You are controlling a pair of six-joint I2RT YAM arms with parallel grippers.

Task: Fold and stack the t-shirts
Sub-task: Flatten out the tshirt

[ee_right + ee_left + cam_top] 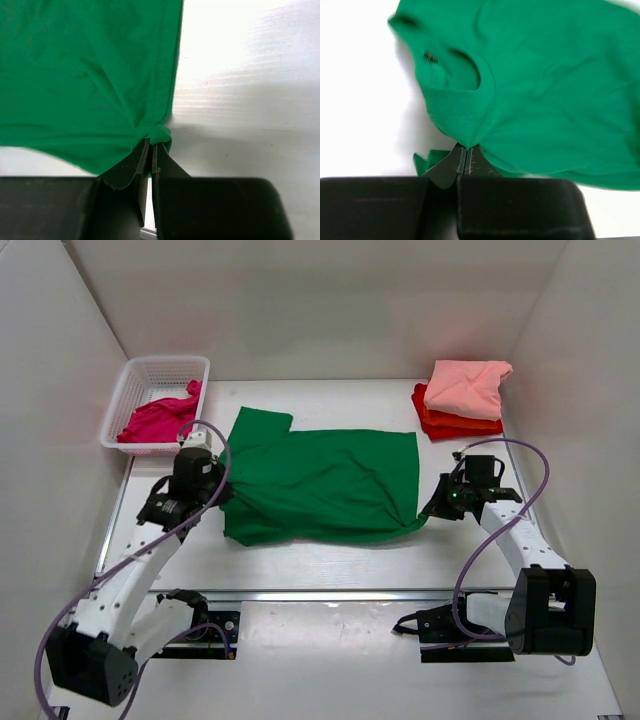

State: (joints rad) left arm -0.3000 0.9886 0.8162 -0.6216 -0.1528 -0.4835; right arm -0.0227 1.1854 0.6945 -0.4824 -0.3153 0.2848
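Observation:
A bright green t-shirt (320, 480) lies spread across the middle of the table, folded lengthwise, a sleeve at the far left. My left gripper (222, 498) is shut on its left edge near the collar (465, 146). My right gripper (432, 512) is shut on its near right corner (159, 136). The cloth stretches between them. A salmon pink t-shirt (466, 386) lies folded on a stack of orange-red and red t-shirts (450, 424) at the far right. A magenta t-shirt (160, 418) lies crumpled in the basket.
A white plastic lattice basket (140, 375) stands at the far left. White walls close in the table on the left, right and back. A metal rail (330, 594) runs along the near edge by the arm bases.

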